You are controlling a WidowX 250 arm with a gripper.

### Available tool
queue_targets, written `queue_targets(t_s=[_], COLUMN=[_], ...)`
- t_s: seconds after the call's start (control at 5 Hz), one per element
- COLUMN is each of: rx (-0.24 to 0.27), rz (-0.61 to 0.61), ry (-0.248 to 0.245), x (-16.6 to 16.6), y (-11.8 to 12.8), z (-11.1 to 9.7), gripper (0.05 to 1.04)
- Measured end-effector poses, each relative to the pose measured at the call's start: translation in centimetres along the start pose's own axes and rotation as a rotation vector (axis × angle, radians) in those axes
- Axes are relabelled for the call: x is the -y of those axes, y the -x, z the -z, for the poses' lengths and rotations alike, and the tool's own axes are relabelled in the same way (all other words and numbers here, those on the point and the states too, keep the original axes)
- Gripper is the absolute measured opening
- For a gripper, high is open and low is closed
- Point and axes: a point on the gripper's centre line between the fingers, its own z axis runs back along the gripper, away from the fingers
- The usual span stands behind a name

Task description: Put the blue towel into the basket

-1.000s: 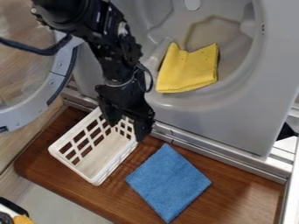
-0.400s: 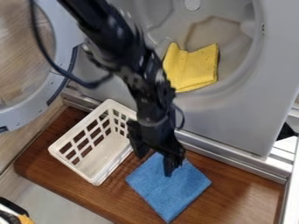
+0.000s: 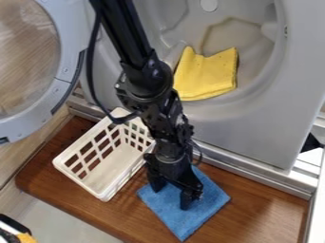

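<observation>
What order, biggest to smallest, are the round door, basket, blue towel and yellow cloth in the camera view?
1. Round door
2. Basket and blue towel: too close to rank; the gripper covers some towel
3. Yellow cloth

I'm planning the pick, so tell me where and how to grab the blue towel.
Pinch the middle of the blue towel, near the open gripper, coming down from above. It lies flat on the wooden board with no raised fold visible, so bunching the cloth should beat a side approach.

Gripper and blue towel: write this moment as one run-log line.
gripper: open, over blue towel | towel: flat on wooden board | basket: beside towel, towel outside
</observation>
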Motion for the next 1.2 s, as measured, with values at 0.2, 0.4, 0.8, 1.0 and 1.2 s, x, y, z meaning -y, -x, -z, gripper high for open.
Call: queue_targets(t_s=[0.2,0.4,0.8,1.0,1.2], rx=[0.006,0.016,0.005,0.110,0.176], rz=[0.000,-0.007,-0.016,-0.095,-0.217], ry=[-0.003,-0.008,0.078,0.126,0.150], x=[-0.1,-0.2,1.5,0.7,-4.3], y=[-0.4,-0.6,-2.1,-4.6,-4.4], z=[0.1,0.1,-3.3,-8.5,-12.5], gripper=[0.949,0.704,0.194,0.107,0.094])
